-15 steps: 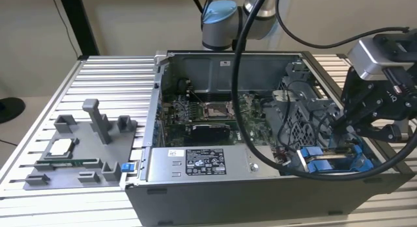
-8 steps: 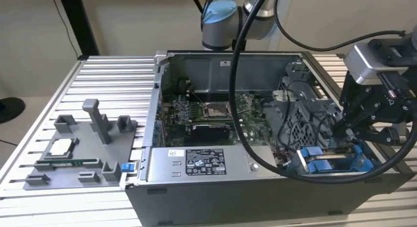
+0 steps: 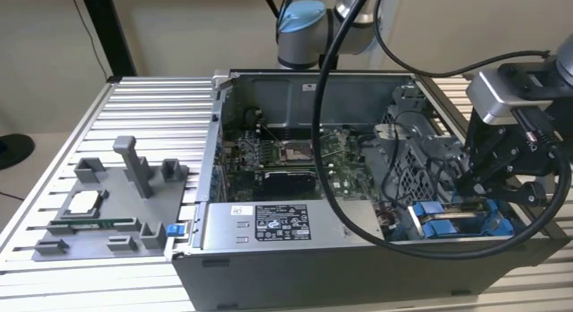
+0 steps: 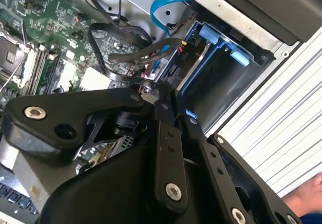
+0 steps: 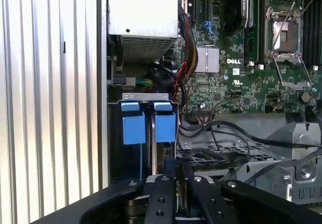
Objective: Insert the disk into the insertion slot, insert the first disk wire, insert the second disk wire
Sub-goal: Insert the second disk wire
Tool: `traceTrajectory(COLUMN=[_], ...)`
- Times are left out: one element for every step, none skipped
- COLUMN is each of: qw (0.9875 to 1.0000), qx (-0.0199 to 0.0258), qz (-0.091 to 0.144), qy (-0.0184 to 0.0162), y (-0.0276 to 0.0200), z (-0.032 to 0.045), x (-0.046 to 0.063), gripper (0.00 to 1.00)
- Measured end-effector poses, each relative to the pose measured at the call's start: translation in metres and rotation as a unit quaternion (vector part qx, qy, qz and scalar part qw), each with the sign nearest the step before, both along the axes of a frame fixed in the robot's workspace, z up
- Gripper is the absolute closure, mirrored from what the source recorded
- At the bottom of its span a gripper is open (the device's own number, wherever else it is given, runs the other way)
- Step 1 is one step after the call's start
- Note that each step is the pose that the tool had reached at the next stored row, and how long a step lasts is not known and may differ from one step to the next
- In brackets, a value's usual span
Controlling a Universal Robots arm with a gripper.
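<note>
Hand down in the PC case by the drive bay

Hand [image 3: 479,184] sits low inside the open computer case [image 3: 296,258] on the ribbed bench [image 3: 107,285], fingers [image 5: 166,194] pinched nearly together on sth small & dark; can't tell what. Just beside it is the insertion slot [image 5: 148,148] w/ two blue tabs [image 5: 133,123]; the disk [image 4: 166,75] w/ blue frame lies in the slot, wires at its end.
</note>
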State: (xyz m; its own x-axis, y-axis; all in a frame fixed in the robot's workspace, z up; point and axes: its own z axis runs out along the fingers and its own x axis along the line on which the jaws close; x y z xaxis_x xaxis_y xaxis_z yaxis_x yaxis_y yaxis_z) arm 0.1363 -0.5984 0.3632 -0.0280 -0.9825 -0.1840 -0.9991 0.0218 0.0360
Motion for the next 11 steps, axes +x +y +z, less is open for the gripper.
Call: traceTrajectory(qw=[1.0,1.0,1.0,1.0,0.9999,0.9999,0.9998,0.9998,0.9998,0.9997,0.9997], qx=[-0.0021,-0.0043,-0.0067,-0.0091,-0.0123,-0.0152,-0.0177,-0.0199,-0.0219,-0.0242,-0.0256], qz=[0.0,0.0,0.0,0.0,0.0,0.0,0.0,0.0,0.0,0.0,0.0], qy=[-0.0001,-0.0002,-0.0003,-0.0004,-0.0004,-0.0004,-0.0009,-0.0018,-0.0029,-0.0046,-0.0062], y=[0.0,0.0,0.0,0.0,0.0,0.0,0.0,0.0,0.0,0.0001,0.0002], z=[-0.0008,-0.0017,-0.0024,-0.0031,-0.0037,-0.0043,-0.005,-0.0058,-0.0065,-0.0073,-0.0078], x=[-0.0001,-0.0002,-0.0003,-0.0003,-0.0003,-0.0004,-0.0006,-0.0009,-0.0011,-0.0013,-0.0015], gripper=[1.0,1.0,1.0,1.0,1.0,1.0,1.0,1.0,1.0,1.0,1.0])
